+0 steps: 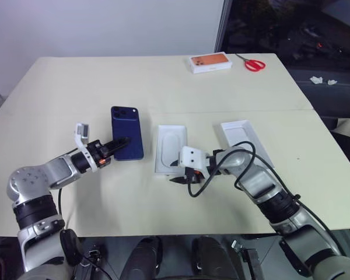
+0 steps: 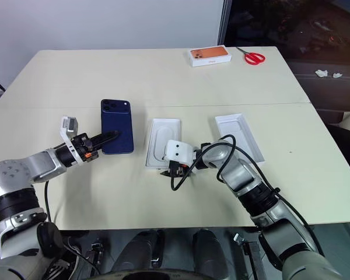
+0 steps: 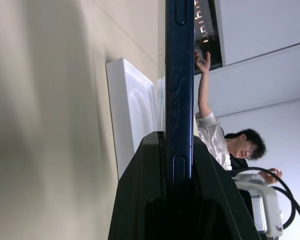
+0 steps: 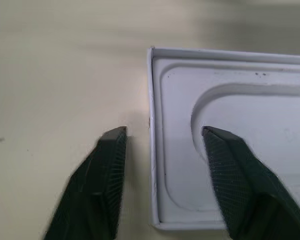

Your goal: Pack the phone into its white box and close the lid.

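Note:
The dark navy phone point(image 1: 126, 131) is held level just above the table, back up, with my left gripper point(image 1: 118, 144) shut on its near end; in the left wrist view its edge point(image 3: 179, 75) runs between my fingers. To its right lies the white box point(image 1: 170, 149), open, with an oval recess inside. My right gripper point(image 4: 162, 132) is open at the box's near corner, one finger point(image 4: 107, 160) outside the wall and the other over the inside point(image 4: 230, 165). The lid point(image 1: 245, 140) lies inside-up further right.
A white box with an orange phone picture point(image 1: 210, 62) and red scissors point(image 1: 254, 63) lie at the table's far edge. A person point(image 3: 225, 142) shows beyond the table in the left wrist view. A cable point(image 1: 233, 169) loops around my right wrist.

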Robot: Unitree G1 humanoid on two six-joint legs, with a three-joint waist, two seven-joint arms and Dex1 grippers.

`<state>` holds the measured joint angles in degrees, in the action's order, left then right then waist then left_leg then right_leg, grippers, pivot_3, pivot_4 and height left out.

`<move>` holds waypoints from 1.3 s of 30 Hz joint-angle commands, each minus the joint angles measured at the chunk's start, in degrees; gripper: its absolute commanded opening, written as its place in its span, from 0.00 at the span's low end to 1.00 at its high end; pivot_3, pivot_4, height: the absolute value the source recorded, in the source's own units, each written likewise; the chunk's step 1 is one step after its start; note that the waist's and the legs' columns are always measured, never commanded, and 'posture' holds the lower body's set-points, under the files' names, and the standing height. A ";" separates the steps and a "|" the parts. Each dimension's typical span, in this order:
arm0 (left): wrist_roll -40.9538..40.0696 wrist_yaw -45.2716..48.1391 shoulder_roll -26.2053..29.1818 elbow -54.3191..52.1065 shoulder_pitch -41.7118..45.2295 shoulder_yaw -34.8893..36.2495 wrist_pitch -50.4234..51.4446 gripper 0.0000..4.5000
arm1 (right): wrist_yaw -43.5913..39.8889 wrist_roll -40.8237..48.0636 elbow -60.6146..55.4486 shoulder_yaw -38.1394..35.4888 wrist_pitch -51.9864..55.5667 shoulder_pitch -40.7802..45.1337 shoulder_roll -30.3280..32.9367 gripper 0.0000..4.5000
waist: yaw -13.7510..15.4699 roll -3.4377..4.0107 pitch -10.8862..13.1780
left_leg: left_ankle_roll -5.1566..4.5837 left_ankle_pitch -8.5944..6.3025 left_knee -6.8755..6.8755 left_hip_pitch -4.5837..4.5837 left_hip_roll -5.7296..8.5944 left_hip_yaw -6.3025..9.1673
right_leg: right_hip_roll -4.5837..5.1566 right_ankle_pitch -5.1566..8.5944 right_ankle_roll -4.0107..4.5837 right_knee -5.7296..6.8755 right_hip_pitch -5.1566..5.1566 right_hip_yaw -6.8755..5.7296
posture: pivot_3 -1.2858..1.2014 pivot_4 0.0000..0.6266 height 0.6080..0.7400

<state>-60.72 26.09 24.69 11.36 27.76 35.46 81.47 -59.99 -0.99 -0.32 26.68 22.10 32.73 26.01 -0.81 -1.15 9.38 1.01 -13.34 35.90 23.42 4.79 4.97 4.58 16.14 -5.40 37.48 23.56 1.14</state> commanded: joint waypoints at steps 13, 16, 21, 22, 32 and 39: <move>-3.10 0.46 0.27 -1.90 1.01 0.48 -1.28 0.00 | -1.07 -2.20 1.64 2.13 0.06 1.90 -1.21 0.29 | -0.14 -0.02 0.00 | 0.00 0.00 0.02 -0.01 -0.01 0.01 | -0.01 0.00 0.00 0.00 -0.02 -0.02 | 0.52 0.24 1.00; -3.57 -0.03 0.26 -2.00 0.91 0.50 -1.26 0.00 | -1.16 -2.55 2.26 2.42 0.21 2.18 -1.48 0.29 | -0.13 -0.02 0.00 | -0.01 -0.01 0.04 -0.02 -0.02 0.01 | -0.01 0.00 0.00 0.02 -0.03 -0.03 | 0.52 0.24 1.00; -4.47 -0.43 0.15 -2.52 0.57 0.55 -0.81 0.00 | -1.14 -3.09 2.86 2.53 -0.06 2.28 -1.92 0.13 | -0.21 -0.04 -0.01 | 0.00 0.00 0.05 -0.03 -0.02 0.02 | -0.02 0.00 0.00 0.04 -0.04 -0.03 | 0.52 0.24 1.00; -4.59 -0.53 0.16 -2.65 0.49 0.58 -0.78 0.00 | -1.59 -2.84 2.60 2.53 0.14 2.14 -1.90 0.13 | -0.21 -0.04 -0.01 | 0.00 0.00 0.05 -0.04 -0.03 0.02 | -0.03 0.00 0.00 0.04 -0.04 -0.03 | 0.52 0.24 1.00; -5.83 -1.27 1.03 -2.14 0.60 0.54 -1.09 0.00 | 0.90 -2.62 1.37 3.97 6.97 2.50 -7.86 0.13 | -0.49 -0.04 -0.02 | 0.00 0.00 0.05 -0.05 -0.06 0.01 | -0.06 -0.01 0.01 0.05 -0.04 -0.02 | 0.52 0.24 1.00; -5.42 -0.60 2.89 -0.33 1.59 0.68 -1.51 0.00 | 6.42 -3.04 3.17 4.31 13.97 3.02 -15.35 0.13 | -1.39 -0.06 -0.02 | 0.05 0.02 0.03 -0.05 -0.13 0.01 | -0.13 -0.01 0.02 0.08 0.00 -0.01 | 0.52 0.24 1.00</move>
<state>-64.34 24.46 26.53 11.57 27.85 34.93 80.69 -53.58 -4.89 1.54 29.45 34.04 35.74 11.81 -2.20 -1.21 9.35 1.06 -13.31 35.93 23.36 4.67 4.98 4.45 16.13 -5.38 37.56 23.56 1.13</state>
